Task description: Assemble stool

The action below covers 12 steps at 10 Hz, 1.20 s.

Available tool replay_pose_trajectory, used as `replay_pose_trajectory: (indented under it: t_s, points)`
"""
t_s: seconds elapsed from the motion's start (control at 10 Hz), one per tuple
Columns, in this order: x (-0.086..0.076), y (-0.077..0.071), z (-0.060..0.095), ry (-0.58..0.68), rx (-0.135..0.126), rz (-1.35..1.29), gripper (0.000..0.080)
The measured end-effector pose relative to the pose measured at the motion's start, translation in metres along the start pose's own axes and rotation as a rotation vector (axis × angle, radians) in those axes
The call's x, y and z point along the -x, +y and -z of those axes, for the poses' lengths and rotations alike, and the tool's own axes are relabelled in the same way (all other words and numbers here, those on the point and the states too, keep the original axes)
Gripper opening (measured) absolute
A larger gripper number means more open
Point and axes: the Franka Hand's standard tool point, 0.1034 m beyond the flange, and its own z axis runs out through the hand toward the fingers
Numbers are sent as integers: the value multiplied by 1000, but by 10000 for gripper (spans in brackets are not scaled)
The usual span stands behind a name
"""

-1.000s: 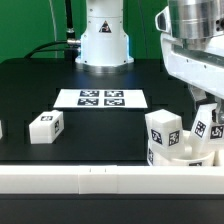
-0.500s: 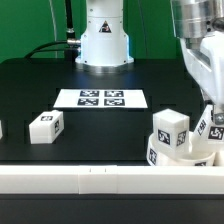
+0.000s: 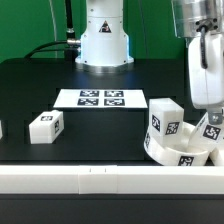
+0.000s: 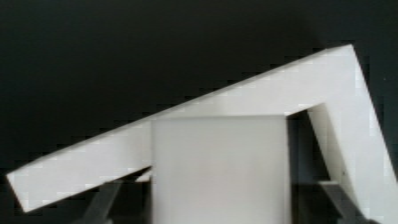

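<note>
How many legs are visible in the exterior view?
3. The loose leg lies on the table; the upright leg stands on the seat; the third leg is beside it, under the gripper. A white bit at the view's left edge may be a fourth.

We see a glossy white rounded base (image 3: 104, 42) with black cables (image 3: 66, 25) at its ten o'clock. At its three o'clock, the arm (image 3: 205, 60) is smooth, pale grey-white. The gripper (image 4: 222, 192) has dark grey fingers (image 4: 118, 200).
</note>
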Motion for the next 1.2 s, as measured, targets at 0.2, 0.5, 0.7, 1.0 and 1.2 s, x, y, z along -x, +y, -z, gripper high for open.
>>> replay_pose_trajectory:
  t_s: [0.2,0.5,0.7,1.0,1.2]
  points:
    - [1,1,0,-3,1,5,340]
    - [1,1,10,-12,51,240,628]
    - [-1,3,21,-21,38,433,645]
    - [-8,5,25,-25,37,558,649]
    - [-8,6,24,-24,38,562,649]
